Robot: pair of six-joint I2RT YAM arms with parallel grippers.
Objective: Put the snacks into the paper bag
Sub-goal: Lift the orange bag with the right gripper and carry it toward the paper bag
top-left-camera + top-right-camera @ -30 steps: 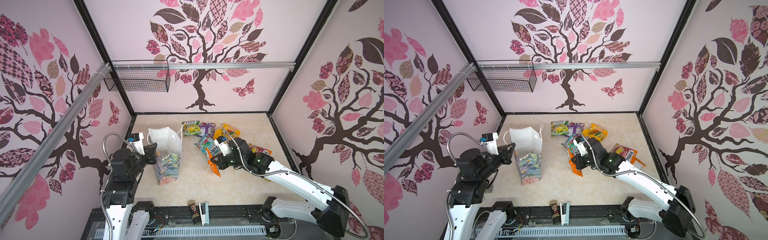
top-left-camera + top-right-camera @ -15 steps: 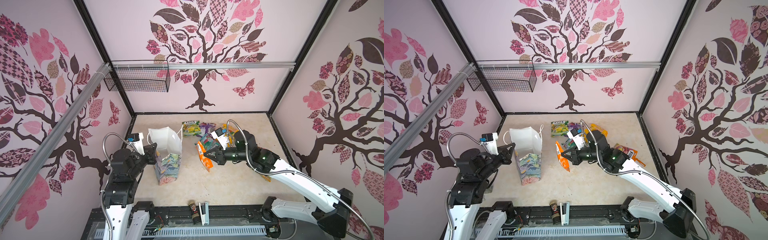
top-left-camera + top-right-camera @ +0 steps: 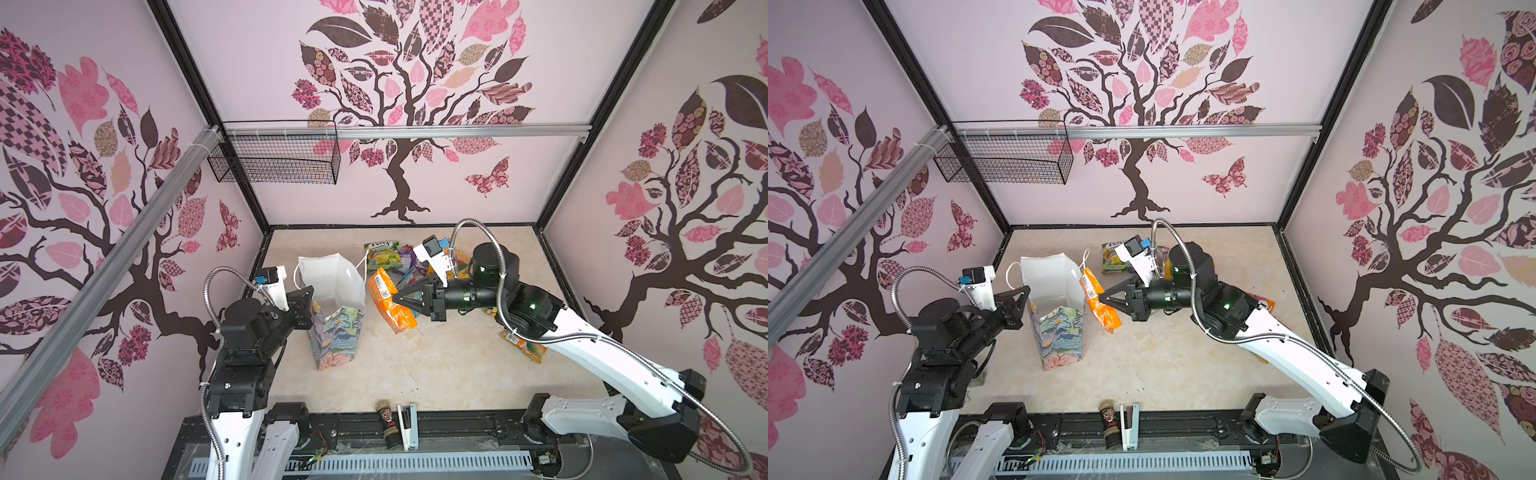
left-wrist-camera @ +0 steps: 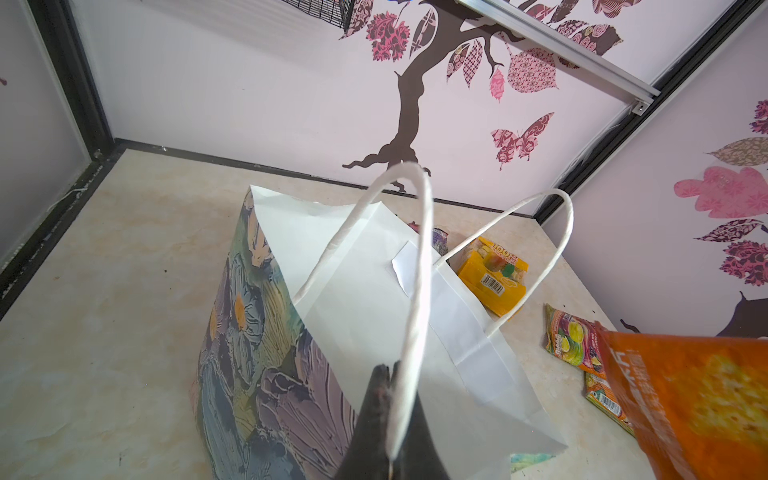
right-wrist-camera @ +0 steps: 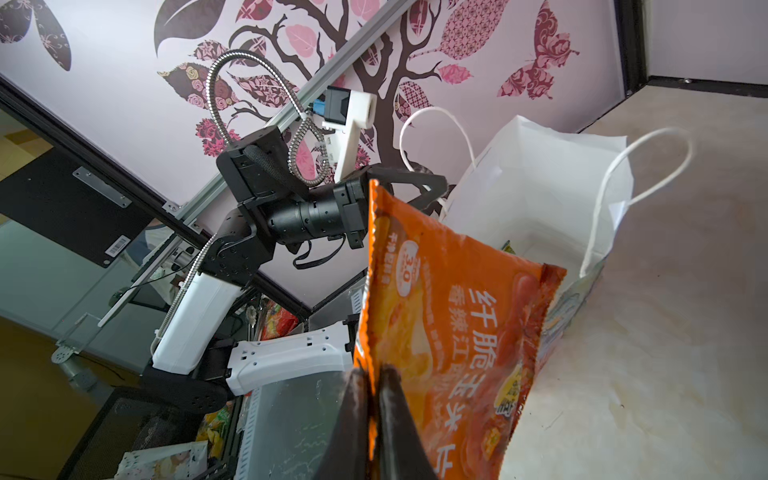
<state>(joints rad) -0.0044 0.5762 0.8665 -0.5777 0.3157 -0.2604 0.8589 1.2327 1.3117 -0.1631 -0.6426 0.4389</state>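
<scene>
- Compared with a second ago, the right gripper (image 3: 395, 298) and the orange packet (image 3: 380, 286) it is clamped on are farther left in both top views. Then they were over the packet pile right of centre; now the packet is held upright just beside the right rim of the paper bag (image 3: 336, 332).
- The bag stands left of centre as before, mouth open. The left gripper (image 3: 309, 293) is at its left edge and has not moved.
- The other snacks (image 3: 382, 253) lie where they were, in the upper middle of the floor, with a yellow-orange packet (image 3: 524, 348) under the right forearm. The spice jar (image 3: 386, 422) and stapler (image 3: 408, 424) at the bottom edge are unchanged.
- Only the left wrist view shows the left jaws pressed together on a white cord handle (image 4: 419, 291) of the bag.
- Only the right wrist view shows the right jaws pinched on the packet's edge. It also shows the packet's printed front with Chinese characters and the bag's white inside behind it.
- The top views show the packet's barcode side instead.
</scene>
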